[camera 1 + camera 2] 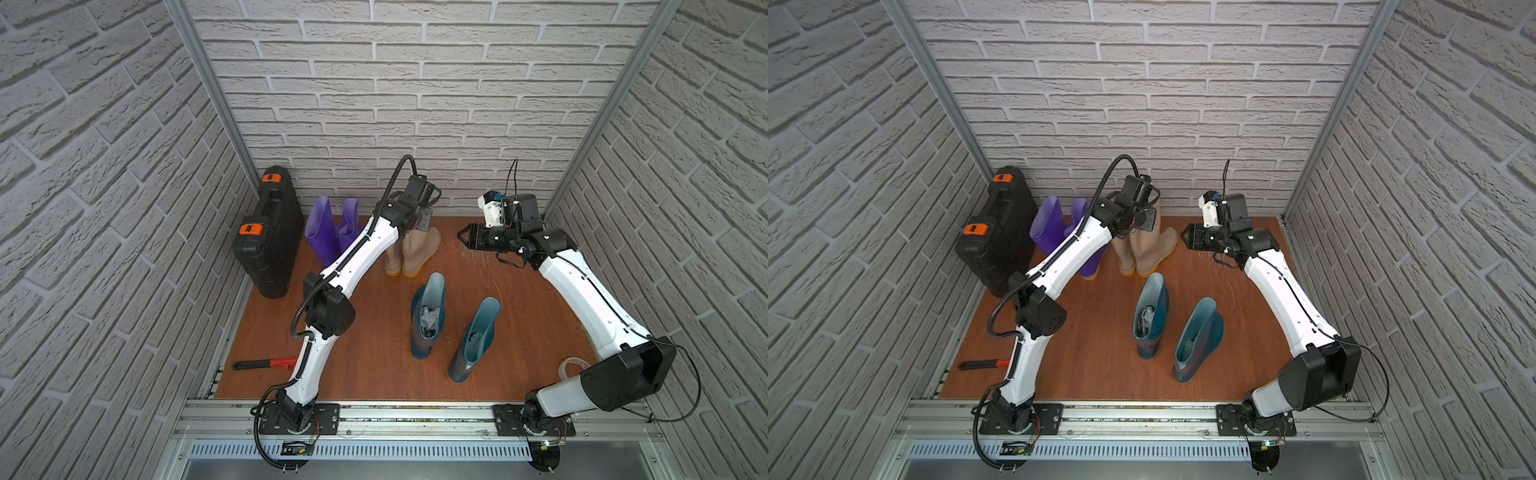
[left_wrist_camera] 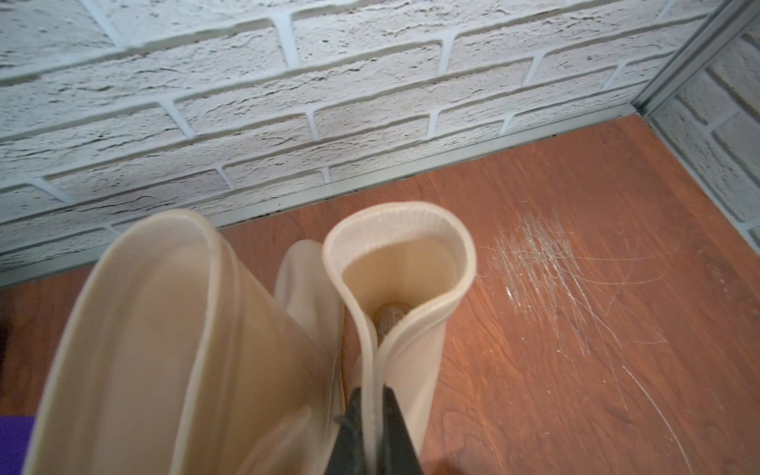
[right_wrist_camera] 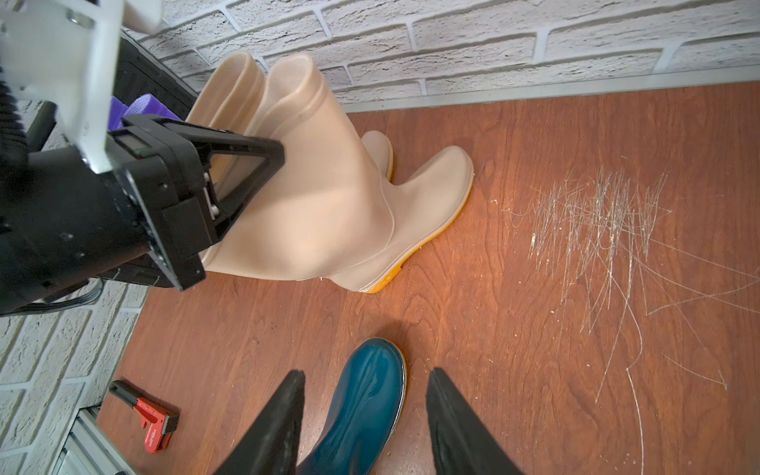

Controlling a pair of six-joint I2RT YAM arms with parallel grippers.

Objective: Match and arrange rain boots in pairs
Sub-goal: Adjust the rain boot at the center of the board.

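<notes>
Two beige rain boots [image 1: 422, 249] stand side by side near the back wall. My left gripper [image 2: 372, 411] is shut on the top rim of the right-hand beige boot [image 2: 411, 255], whose rim is pinched flat between the fingers. Two purple boots [image 1: 322, 232] stand left of them, partly hidden by my left arm. Two dark teal boots [image 1: 428, 320] stand apart in the middle of the floor, toes toward the back. My right gripper [image 1: 462, 237] hangs open at the back right, holding nothing. In the right wrist view a teal toe [image 3: 366, 403] shows between its fingers, far below.
A black hard case [image 1: 270, 232] with orange latches leans at the back left. A red-and-black tool [image 1: 266, 363] lies at the front left. A clear ring [image 1: 571, 365] sits by the right arm's base. White scratches [image 3: 596, 218] mark the wooden floor. Brick walls close three sides.
</notes>
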